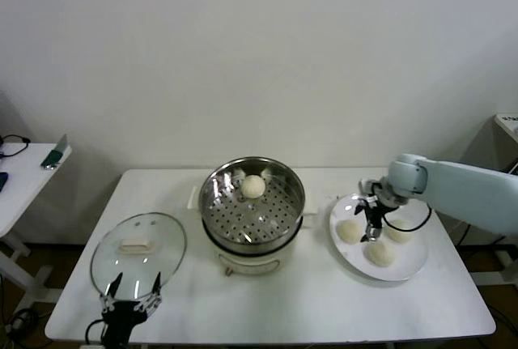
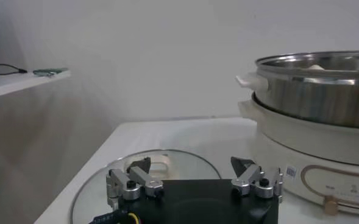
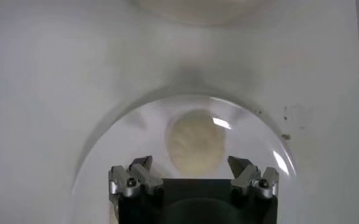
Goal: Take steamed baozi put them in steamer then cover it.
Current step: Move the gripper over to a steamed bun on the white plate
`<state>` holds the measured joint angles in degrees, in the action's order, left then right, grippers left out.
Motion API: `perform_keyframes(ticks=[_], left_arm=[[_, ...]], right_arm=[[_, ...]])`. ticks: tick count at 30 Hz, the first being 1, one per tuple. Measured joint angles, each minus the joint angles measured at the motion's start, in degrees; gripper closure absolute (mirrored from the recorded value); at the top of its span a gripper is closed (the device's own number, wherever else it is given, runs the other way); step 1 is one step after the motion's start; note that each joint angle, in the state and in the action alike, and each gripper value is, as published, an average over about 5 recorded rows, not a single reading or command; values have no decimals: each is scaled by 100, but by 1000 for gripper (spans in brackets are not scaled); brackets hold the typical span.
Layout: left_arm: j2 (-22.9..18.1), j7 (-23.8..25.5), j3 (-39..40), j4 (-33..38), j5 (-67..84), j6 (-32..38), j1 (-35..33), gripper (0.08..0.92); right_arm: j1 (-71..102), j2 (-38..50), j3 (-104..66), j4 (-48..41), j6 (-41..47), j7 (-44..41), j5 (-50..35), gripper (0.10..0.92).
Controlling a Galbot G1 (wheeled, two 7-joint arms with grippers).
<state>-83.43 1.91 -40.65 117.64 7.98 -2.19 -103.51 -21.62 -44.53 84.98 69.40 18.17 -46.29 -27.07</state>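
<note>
Hovering wide open over the white plate [image 1: 409, 272], the right gripper [image 1: 373, 221] is holding nothing; three baozi [image 1: 379, 253] are lying there, one is sitting in the steamer [image 1: 252, 211], and the left gripper [image 1: 129, 299] is waiting open beside the glass cover [image 1: 138, 253].

Round clear glass lid [image 2: 167, 167]: near part hidden behind the left gripper's black body. Shiny steel steamer pot [image 2: 316, 85]: cut by the frame edge. Flat white plate [image 3: 106, 146]: lower portion hidden behind the right gripper's body.
</note>
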Motion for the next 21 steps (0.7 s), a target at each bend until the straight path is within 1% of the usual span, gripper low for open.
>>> perform_keyframes(ticks=[7, 13, 16, 21], left_arm=[[5, -2, -3, 4, -5, -7, 5, 177], [6, -5, -7, 2, -7, -12, 15, 177], [7, -7, -14, 1, -7, -16, 21, 177], [7, -10, -18, 5, -7, -19, 26, 177]], right_arm=[[311, -148, -303, -285, 37, 9, 94, 204], [465, -267, -453, -480, 53, -32, 141, 230], [492, -303, -505, -552, 53, -74, 146, 259], [492, -307, -543, -588, 32, -179, 122, 358]])
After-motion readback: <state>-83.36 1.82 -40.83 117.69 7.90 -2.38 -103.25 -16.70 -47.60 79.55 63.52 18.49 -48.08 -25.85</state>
